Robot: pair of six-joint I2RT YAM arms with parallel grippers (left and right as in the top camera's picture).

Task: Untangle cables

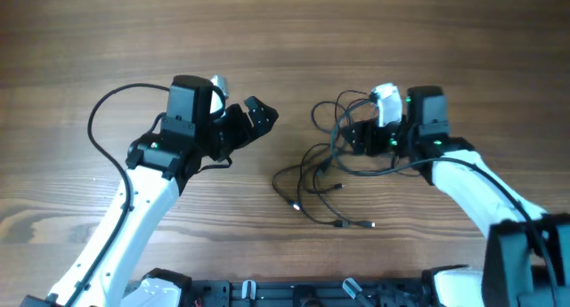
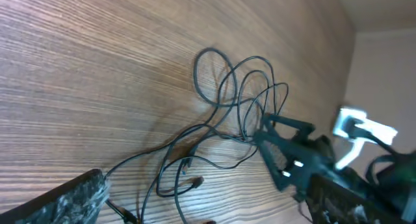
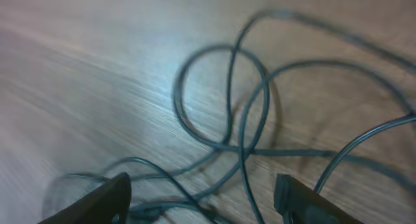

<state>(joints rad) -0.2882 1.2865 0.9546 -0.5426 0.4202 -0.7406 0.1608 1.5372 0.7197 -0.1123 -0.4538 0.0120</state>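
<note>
Cables [image 1: 331,169] lie on the table [image 1: 89,40] beneath the right hand [image 1: 361,136]

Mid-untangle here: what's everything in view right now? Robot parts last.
cables: several, exact count lost in the tangle; thin, black; centre-right of the table, loops by the right gripper, loose plug ends trailing toward the robot's side.
table: one; brown wood grain; under everything.
left arm: one; white and black; left side, with a thicker black arm cord looping beside it.
right arm: one; white and black; right side.
left gripper: one; black; open, left of the tangle, holding nothing.
right gripper: one; black; open over the tangle's loops, cords between its fingers but not clamped.
</note>
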